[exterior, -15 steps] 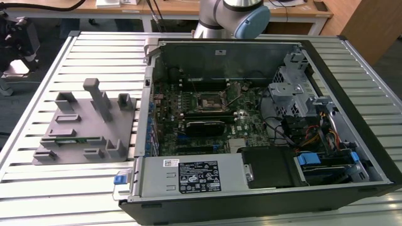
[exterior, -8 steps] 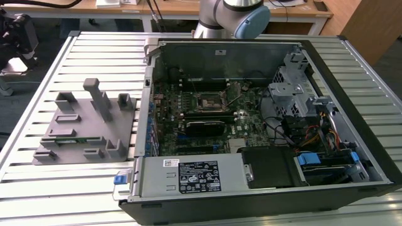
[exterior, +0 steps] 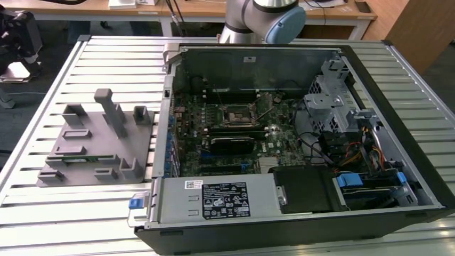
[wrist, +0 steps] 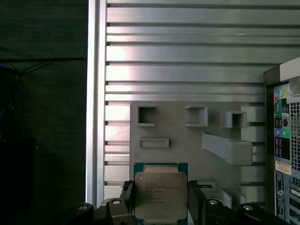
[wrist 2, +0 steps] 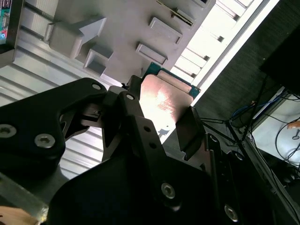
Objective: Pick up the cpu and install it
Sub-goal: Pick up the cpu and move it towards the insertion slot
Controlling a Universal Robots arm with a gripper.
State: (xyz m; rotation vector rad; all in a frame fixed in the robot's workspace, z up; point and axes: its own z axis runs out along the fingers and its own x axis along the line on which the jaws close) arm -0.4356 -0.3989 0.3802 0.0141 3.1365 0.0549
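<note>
The cpu (wrist: 161,196), a flat square chip with a silvery top and a thin green edge, is clamped between my gripper's (wrist: 161,206) two black fingers (wrist: 127,199). In the second wrist view the cpu (wrist 2: 165,101) catches the light, with my gripper (wrist 2: 161,112) shut on two opposite edges. It hangs well above the grey holder block (wrist: 187,136) on the slatted table. The black socket frame (exterior: 238,114) lies on the motherboard inside the open computer case (exterior: 427,176). The arm (exterior: 263,21) rises at the back of the exterior view.
The grey holder block (exterior: 92,144) stands at the exterior view's left of the case, with upright posts and a green memory stick (exterior: 78,158) in a slot. Cables and a drive cage (exterior: 334,106) crowd the case's right side. The case's rear panel (wrist: 283,140) borders the block.
</note>
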